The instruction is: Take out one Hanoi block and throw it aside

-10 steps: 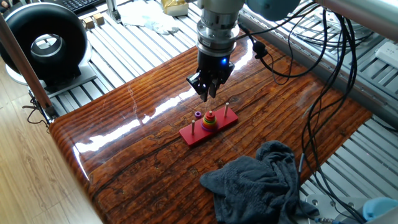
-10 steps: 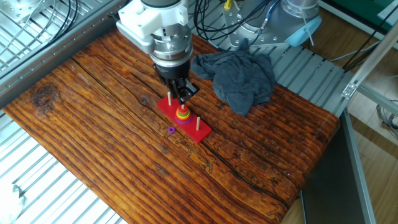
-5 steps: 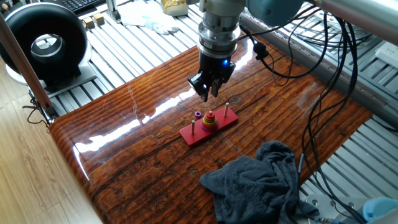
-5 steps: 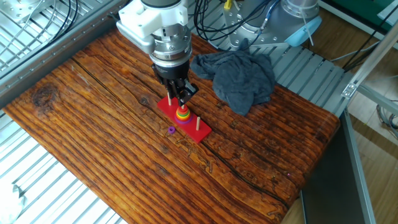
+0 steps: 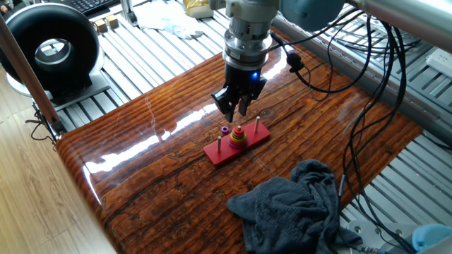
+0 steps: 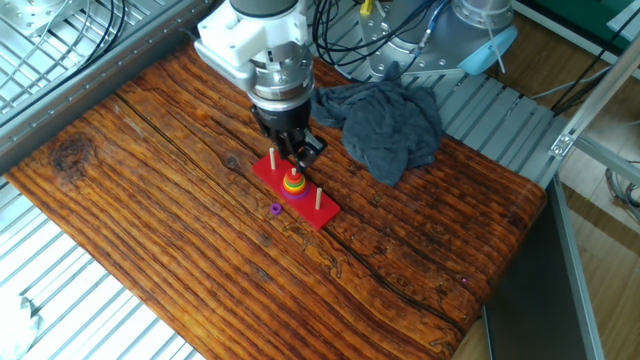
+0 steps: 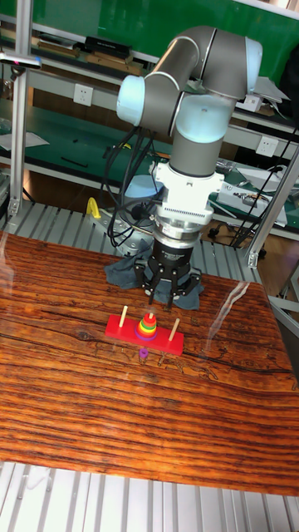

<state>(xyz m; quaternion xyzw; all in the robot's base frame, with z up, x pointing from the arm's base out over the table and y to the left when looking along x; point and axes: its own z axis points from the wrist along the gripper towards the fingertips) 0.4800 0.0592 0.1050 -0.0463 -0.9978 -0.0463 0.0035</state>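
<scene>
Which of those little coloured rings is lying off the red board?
The small purple ring: it lies alone on the wooden table, while the others sit stacked on the middle peg.

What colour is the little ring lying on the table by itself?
Purple. The little ring shows best in the other fixed view, beside the red base.

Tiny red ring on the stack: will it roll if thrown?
Likely, if it lands on edge: the tiny red ring is round and the wooden table looks glossy. It looks small and rigid, so it is probably light and bouncy. Topmost on the stack of coloured rings, it should lift straight off.
</scene>
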